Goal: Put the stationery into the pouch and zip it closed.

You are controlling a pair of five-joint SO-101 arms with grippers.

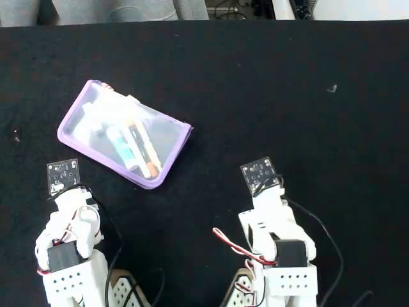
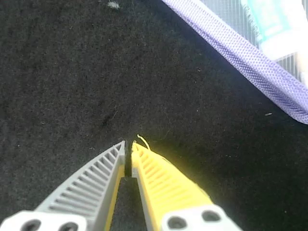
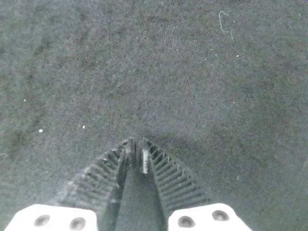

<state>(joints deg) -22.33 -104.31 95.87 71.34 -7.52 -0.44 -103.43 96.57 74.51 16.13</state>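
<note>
Our black table lies open on every side. The pouch sits left of centre, just ahead of our left arm, well off the edges, stationery inside. We judge zipping remains: one arm pins, one draws it shut. Left gripper and right gripper are pinched together, empty.

White plastic arms with black motors and cables; left claw ribbed, grey and yellow.

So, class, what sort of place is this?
Probably a robotics lab bench: left arm and right arm side by side at a black table, with a purple-edged pouch holding stationery.
</note>
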